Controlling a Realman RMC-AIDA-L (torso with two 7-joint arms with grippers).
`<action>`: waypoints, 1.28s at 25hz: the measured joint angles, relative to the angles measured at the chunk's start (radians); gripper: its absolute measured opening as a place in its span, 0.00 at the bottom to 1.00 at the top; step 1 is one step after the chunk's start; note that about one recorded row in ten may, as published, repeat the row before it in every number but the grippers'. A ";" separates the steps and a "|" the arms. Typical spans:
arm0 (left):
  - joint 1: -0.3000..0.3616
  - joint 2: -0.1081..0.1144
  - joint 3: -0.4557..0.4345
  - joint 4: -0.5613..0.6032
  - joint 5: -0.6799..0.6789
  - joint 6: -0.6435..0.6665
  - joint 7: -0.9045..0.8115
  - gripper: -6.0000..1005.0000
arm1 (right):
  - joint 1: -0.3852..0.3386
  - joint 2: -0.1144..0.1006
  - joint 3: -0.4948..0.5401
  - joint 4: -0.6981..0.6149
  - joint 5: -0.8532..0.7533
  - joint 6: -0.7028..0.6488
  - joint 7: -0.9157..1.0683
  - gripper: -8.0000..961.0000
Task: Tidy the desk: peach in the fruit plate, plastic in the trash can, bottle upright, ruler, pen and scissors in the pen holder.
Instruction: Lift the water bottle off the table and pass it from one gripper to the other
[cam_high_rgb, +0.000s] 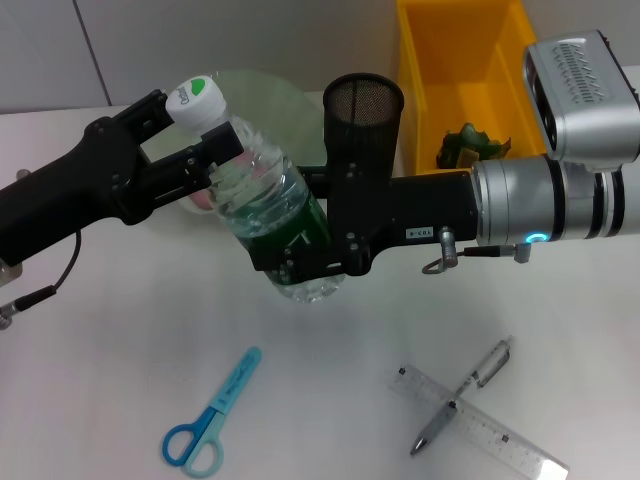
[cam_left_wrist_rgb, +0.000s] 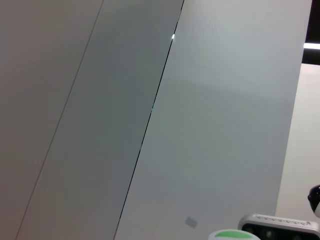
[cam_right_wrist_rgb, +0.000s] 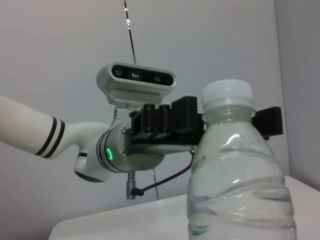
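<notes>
A clear water bottle (cam_high_rgb: 262, 190) with a white-green cap (cam_left_wrist_rgb: 232, 234) is held between both arms above the desk's middle. My left gripper (cam_high_rgb: 195, 128) is shut around its neck just under the cap. My right gripper (cam_high_rgb: 300, 258) is shut on its green-labelled lower body (cam_right_wrist_rgb: 240, 190). Blue scissors (cam_high_rgb: 213, 417) lie at the front left. A pen (cam_high_rgb: 464, 396) lies across a clear ruler (cam_high_rgb: 495, 428) at the front right. The black mesh pen holder (cam_high_rgb: 362, 102) stands behind the bottle. A pinkish bit of the peach (cam_high_rgb: 199, 200) shows under the left gripper, near the pale green plate (cam_high_rgb: 265, 100).
The yellow trash can (cam_high_rgb: 440, 60) stands at the back right with crumpled plastic (cam_high_rgb: 466, 145) inside it. My right forearm (cam_high_rgb: 540, 205) stretches across in front of the can. A grey wall rises behind the desk.
</notes>
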 joint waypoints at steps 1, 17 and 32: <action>-0.002 0.000 0.000 -0.001 0.000 0.000 0.002 0.84 | 0.000 0.000 0.000 0.000 0.000 0.001 0.000 0.80; -0.003 0.000 0.011 -0.016 -0.017 0.007 0.020 0.84 | 0.000 0.000 0.000 0.000 0.003 -0.003 0.000 0.80; -0.004 0.000 0.012 -0.015 -0.021 0.010 0.014 0.71 | 0.000 0.000 0.000 0.000 0.005 -0.003 0.000 0.80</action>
